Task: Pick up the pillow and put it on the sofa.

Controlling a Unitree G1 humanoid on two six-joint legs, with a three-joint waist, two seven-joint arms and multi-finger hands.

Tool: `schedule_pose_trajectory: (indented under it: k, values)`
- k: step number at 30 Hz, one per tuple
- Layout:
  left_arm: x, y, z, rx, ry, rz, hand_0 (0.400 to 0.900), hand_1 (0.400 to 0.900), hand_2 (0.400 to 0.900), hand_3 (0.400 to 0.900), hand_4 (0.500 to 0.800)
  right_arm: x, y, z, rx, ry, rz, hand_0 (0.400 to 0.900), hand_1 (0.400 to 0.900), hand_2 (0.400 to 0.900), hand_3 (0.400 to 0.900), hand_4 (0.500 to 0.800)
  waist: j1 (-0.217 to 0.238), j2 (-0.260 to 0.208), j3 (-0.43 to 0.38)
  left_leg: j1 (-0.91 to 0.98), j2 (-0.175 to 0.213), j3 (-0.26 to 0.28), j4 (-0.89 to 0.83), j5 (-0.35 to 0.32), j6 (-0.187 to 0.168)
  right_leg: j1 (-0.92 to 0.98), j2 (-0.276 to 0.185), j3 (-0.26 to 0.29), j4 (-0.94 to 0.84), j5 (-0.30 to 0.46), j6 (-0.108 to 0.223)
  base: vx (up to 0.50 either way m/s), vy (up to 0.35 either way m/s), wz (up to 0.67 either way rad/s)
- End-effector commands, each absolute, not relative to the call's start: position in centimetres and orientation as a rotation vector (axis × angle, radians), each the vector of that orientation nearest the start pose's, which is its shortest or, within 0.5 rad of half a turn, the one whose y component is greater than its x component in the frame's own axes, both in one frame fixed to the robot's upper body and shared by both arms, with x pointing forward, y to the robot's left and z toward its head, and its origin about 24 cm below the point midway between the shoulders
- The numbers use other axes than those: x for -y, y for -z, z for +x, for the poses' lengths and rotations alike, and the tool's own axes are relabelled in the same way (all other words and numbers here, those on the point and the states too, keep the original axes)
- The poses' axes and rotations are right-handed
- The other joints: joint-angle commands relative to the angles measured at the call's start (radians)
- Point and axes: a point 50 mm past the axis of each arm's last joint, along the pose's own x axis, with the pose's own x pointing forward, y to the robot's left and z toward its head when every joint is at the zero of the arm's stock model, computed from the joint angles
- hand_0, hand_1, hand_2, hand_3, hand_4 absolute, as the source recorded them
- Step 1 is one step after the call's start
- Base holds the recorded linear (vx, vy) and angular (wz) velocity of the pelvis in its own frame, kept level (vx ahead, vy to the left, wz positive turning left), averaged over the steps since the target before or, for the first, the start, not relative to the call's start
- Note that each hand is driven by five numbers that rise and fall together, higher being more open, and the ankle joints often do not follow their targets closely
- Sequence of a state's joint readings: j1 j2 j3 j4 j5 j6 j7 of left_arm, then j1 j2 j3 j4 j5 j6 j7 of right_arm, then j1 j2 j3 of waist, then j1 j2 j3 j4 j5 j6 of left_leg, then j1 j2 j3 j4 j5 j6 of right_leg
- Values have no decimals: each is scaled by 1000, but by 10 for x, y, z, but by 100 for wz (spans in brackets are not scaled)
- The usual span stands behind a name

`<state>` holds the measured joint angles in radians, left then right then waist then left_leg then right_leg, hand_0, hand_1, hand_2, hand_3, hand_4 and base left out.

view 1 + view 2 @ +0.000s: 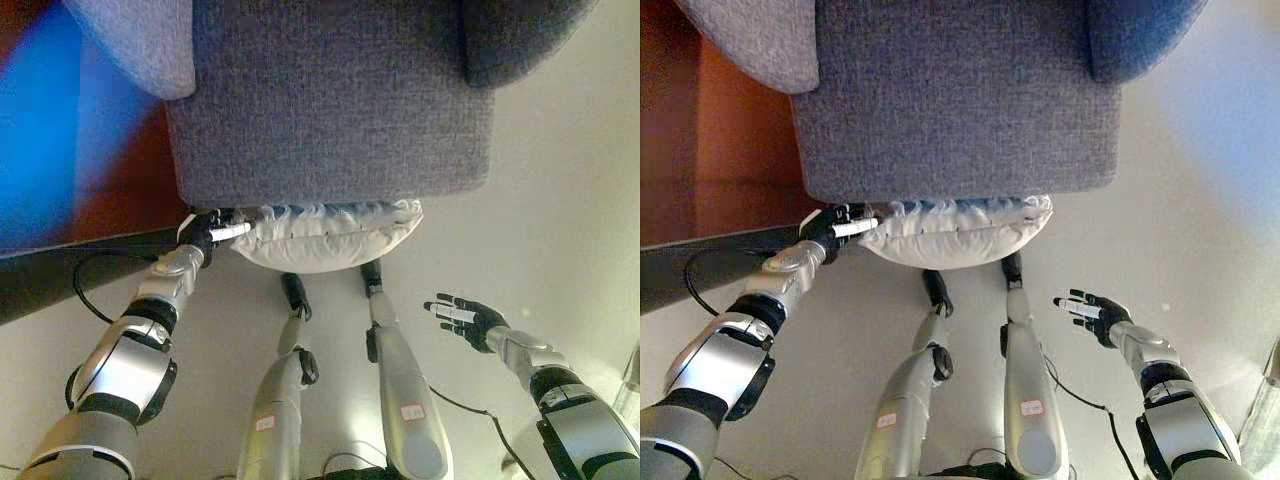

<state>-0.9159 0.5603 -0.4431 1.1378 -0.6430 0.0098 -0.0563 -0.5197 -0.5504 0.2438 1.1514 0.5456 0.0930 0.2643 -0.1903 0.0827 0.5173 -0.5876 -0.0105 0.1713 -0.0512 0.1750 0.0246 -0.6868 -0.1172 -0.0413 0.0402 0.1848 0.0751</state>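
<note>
Robot hands frame the scene nearest the viewer: the right hand (466, 318) hovers over the pale floor (560, 200) with its fingers spread straight and holding nothing, well apart from the pillow. The left hand (208, 232) reaches further forward, its fingers spread open at the left corner of the white pillow (325, 238). The pillow lies on the floor, pressed against the lower front edge of the grey sofa (330, 100), its upper side tucked partly beneath that edge. Beyond it, the sofa seat fills the top of both views, with a lighter grey cushion (140, 40) at the sofa's left corner and a darker one (520, 35) at its right corner. The step in hand is judged to be the grasp, with lifting not yet begun. The next move likely calls for bringing the right hand to the pillow's right corner, then raising it clear of the seat edge.
</note>
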Motion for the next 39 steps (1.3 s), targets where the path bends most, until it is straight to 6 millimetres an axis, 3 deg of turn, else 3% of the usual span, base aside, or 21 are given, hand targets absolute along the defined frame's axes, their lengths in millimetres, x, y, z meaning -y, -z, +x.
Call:
schedule_pose_trajectory:
  k: [1,10,28,29,39]
  values:
    - [-270,-166,400,-94,-142,147,900,900,900,900,800,312,23,279,-670,110,-15,900,900,900,900,800,-7,-63,3,-97,-3,29,205,-101,-98,-66,41,11,106,-53,46,-30,-66,10]
    - [-254,-204,410,-25,-106,166,900,900,900,900,800,316,5,292,-585,128,-5,900,900,900,900,800,-12,-69,3,-208,23,13,283,-109,-108,-167,33,-3,165,-68,42,-44,-80,13]
    - [-224,-212,419,-46,-24,192,900,900,900,900,800,303,-18,318,-503,127,21,900,900,900,900,800,-11,-81,3,-336,45,-18,363,-132,-116,-283,36,-6,232,-87,33,-37,-47,7]
    - [-221,-212,419,-32,-13,189,400,400,400,400,500,303,-18,318,-503,125,21,900,900,900,900,800,-11,-82,3,-342,47,-20,372,-136,-116,-289,33,-7,239,-89,33,0,0,0]
    - [-223,-208,417,-25,-19,184,400,400,400,400,500,309,-17,315,-505,138,29,900,900,900,900,800,0,-84,3,-341,47,-28,381,-140,-120,-280,34,-14,242,-94,32,0,0,0]
